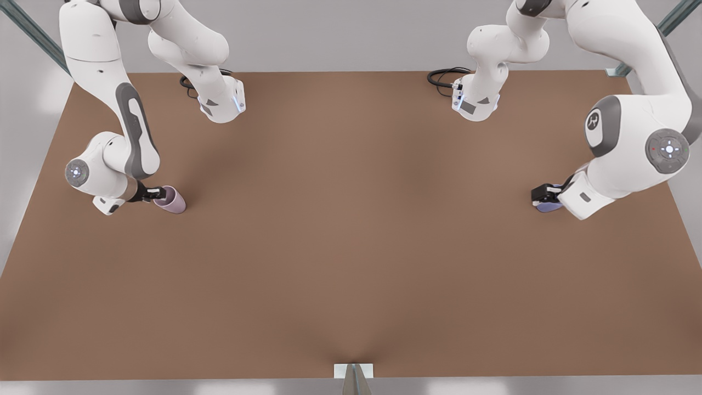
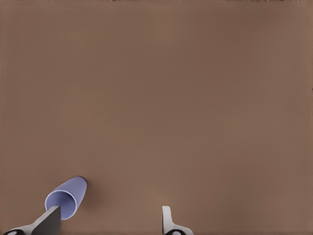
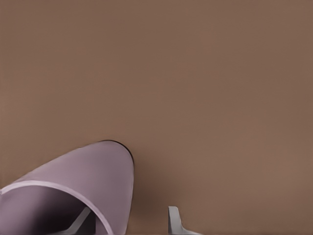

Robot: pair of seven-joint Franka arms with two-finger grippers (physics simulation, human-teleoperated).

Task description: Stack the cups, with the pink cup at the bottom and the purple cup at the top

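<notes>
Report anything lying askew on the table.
Nothing; both cups stand upright: the matte pink-mauve tapered cup at the right gripper, the lavender-blue tapered cup at the left gripper, far apart.

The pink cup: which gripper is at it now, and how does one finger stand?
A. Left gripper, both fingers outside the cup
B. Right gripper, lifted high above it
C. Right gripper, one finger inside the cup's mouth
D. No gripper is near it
C: the right wrist view shows the pink cup with one finger of the right gripper inside its rim, the other outside.
</notes>
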